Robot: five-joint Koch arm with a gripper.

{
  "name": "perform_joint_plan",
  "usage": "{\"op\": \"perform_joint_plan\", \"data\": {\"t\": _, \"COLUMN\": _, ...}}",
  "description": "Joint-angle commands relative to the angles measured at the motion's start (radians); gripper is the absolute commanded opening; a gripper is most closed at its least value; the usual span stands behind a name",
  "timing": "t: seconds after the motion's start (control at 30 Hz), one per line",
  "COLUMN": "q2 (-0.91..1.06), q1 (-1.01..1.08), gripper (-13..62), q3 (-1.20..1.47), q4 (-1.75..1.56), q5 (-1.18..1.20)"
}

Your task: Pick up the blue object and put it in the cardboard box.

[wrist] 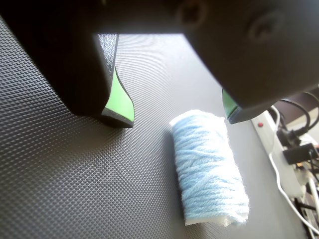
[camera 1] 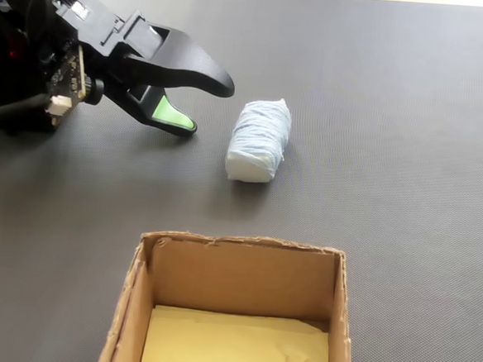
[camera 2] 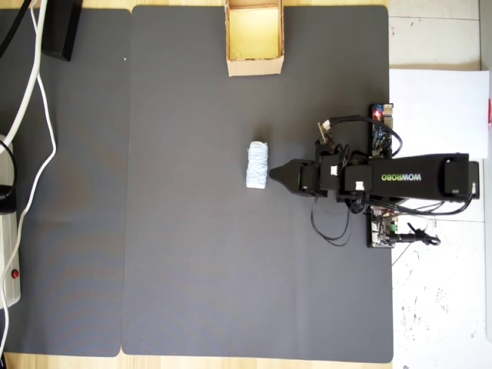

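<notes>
The blue object (camera 1: 259, 141) is a pale blue yarn roll lying on its side on the dark mat, also seen in the wrist view (wrist: 209, 169) and the overhead view (camera 2: 257, 165). My gripper (camera 1: 207, 110) is open, its black fingers with green pads spread wide. The fingertips stop just short of the roll, which is not between them. In the wrist view the roll lies ahead of the open fingers, nearer the right one. The cardboard box (camera 1: 241, 244) stands open-topped with a yellowish inside, apart from the roll, at the mat's far edge in the overhead view (camera 2: 254, 68).
A black textured mat (camera 2: 192, 254) covers the table. White cables (camera 2: 34, 92) and a power strip (camera 2: 9, 261) lie at the left in the overhead view. The arm's base and circuit boards (camera 2: 380, 231) sit at the mat's right edge.
</notes>
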Motion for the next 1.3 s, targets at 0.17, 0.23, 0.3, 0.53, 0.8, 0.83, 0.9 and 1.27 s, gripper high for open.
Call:
{"op": "perform_joint_plan", "data": {"t": 0.17, "q2": 0.094, "q1": 0.018, "gripper": 34.6, "q3": 0.048, "q4": -0.051, "q5": 0.034}}
{"op": "perform_joint_plan", "data": {"t": 0.23, "q2": 0.094, "q1": 0.026, "gripper": 34.6, "q3": 0.046, "q4": -0.106, "q5": 0.032}}
{"op": "perform_joint_plan", "data": {"t": 0.3, "q2": 0.094, "q1": 0.029, "gripper": 34.6, "q3": 0.048, "q4": -0.170, "q5": 0.034}}
{"op": "perform_joint_plan", "data": {"t": 0.53, "q2": 0.094, "q1": 0.049, "gripper": 34.6, "q3": 0.046, "q4": -0.359, "q5": 0.034}}
{"op": "perform_joint_plan", "data": {"t": 0.8, "q2": 0.075, "q1": 0.133, "gripper": 33.6, "q3": -0.094, "q4": -0.137, "q5": 0.058}}
{"op": "perform_joint_plan", "data": {"t": 0.83, "q2": 0.063, "q1": 0.138, "gripper": 33.5, "q3": -0.117, "q4": -0.100, "q5": 0.063}}
{"op": "perform_joint_plan", "data": {"t": 0.9, "q2": 0.025, "q1": 0.161, "gripper": 33.5, "q3": -0.183, "q4": 0.012, "q5": 0.078}}
{"op": "perform_joint_plan", "data": {"t": 1.27, "q2": -0.218, "q1": 0.173, "gripper": 33.0, "q3": -0.512, "q4": 0.359, "q5": 0.169}}
